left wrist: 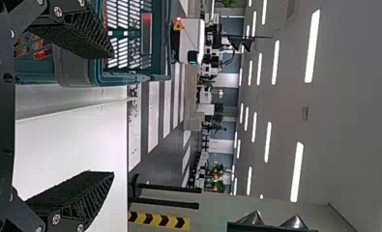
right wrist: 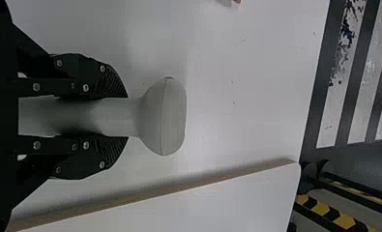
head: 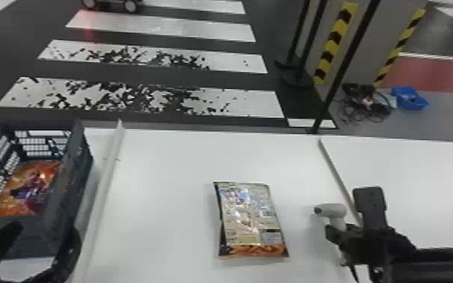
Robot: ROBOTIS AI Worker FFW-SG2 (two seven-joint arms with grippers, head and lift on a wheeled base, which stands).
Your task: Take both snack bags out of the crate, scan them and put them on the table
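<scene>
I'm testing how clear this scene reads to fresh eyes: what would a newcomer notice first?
Probably the shiny snack bag lying mid-table. Next, the orange bag inside the dark crate at left, and the pale scanner held in the right gripper.

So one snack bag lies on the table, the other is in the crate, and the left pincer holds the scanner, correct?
Wrong side: the right pincer holds the scanner, as the right wrist view shows; the rest stands.
</scene>
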